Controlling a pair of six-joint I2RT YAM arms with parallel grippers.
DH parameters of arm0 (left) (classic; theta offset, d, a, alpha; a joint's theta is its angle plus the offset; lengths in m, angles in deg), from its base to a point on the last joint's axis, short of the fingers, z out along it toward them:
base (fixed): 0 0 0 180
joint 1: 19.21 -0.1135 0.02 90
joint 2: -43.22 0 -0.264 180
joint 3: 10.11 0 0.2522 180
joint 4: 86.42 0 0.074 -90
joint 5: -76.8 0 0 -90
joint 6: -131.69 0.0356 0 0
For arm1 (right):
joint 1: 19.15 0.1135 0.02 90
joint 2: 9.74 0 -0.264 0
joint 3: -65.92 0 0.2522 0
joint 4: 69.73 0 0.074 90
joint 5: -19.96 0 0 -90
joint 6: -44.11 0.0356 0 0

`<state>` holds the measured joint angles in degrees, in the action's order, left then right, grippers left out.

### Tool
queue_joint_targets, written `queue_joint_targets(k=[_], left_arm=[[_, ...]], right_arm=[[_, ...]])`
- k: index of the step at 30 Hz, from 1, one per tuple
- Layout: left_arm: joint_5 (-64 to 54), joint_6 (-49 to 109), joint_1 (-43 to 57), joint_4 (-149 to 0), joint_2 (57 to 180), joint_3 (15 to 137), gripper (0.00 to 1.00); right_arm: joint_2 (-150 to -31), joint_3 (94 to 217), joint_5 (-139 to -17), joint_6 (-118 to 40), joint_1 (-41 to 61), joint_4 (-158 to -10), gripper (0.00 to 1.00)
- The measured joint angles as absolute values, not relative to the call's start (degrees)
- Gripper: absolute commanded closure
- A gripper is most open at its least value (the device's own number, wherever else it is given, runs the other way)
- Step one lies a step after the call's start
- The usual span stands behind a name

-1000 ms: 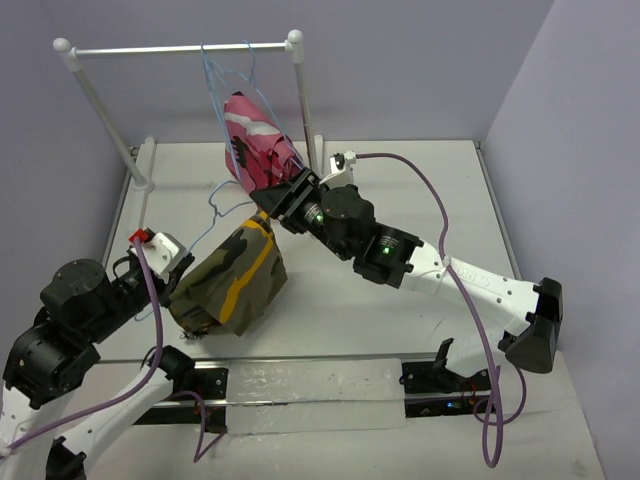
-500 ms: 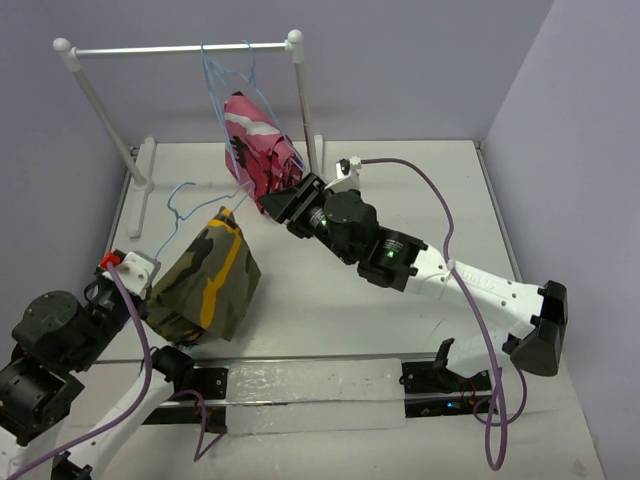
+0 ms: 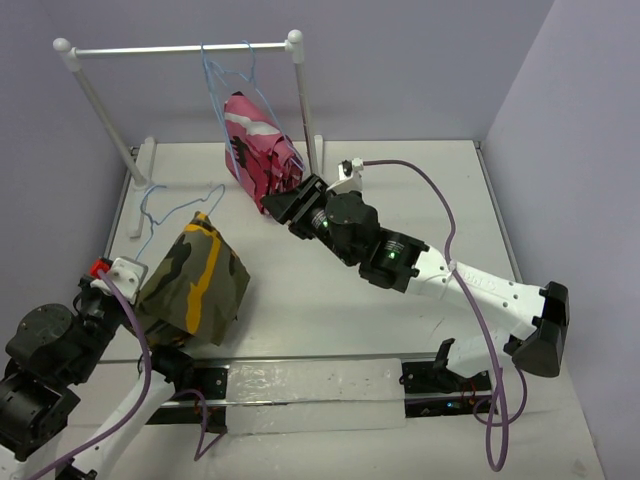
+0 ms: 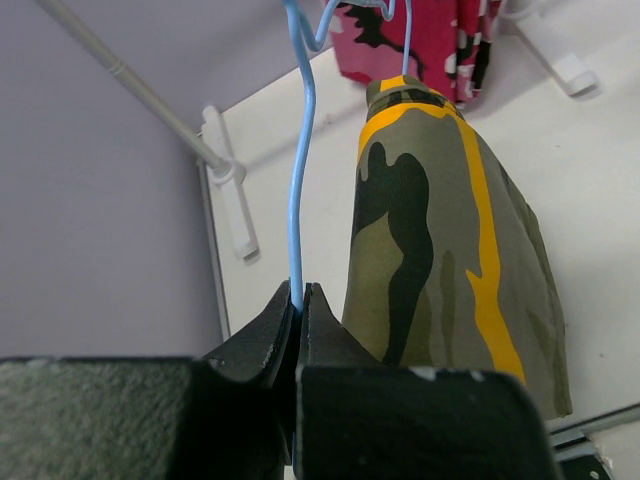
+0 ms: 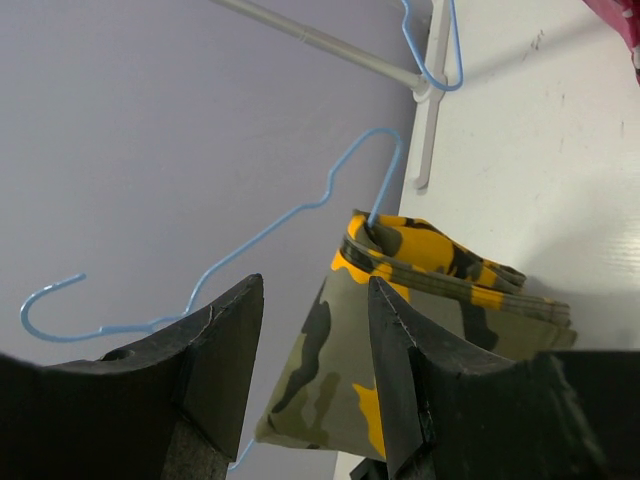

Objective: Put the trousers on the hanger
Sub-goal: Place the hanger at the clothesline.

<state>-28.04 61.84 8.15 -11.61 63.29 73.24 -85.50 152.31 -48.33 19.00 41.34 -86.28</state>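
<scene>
The olive camouflage trousers (image 3: 195, 275) hang folded over a light-blue wire hanger (image 3: 180, 207) at the near left. My left gripper (image 3: 135, 288) is shut on the hanger's wire, which rises straight out of its jaws in the left wrist view (image 4: 297, 200), with the trousers (image 4: 440, 250) just to its right. My right gripper (image 3: 283, 202) is open and empty, next to the pink garment and apart from the trousers. In the right wrist view the trousers (image 5: 420, 330) and the hanger (image 5: 290, 215) show beyond that gripper's (image 5: 315, 285) spread jaws.
A white rail stand (image 3: 180, 47) at the back holds several more blue hangers (image 3: 225, 70) and a pink camouflage garment (image 3: 255, 145). The stand's foot (image 4: 230, 190) lies along the left wall. Walls close in the left, back and right.
My left gripper has carried the hanger and trousers left and towards the near edge. My right gripper, earlier at the trousers' top, now stands apart from them near the pink garment.
</scene>
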Motion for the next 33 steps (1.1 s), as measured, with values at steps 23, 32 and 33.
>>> queue_joint_targets(k=[23,32,33], left_arm=[[-36.04,58.98,6.55,-18.44,85.83,80.42,1.0],[-38.82,59.46,6.34,-27.65,92.65,81.04,1.0],[-39.01,59.86,6.14,-28.49,93.0,81.04,1.0]], right_arm=[[-72.81,143.7,-43.59,17.45,39.09,-88.0,0.47],[-64.5,139.61,-39.31,16.37,37.82,-90.68,0.47],[-63.6,139.28,-38.87,16.3,37.77,-90.99,0.47]])
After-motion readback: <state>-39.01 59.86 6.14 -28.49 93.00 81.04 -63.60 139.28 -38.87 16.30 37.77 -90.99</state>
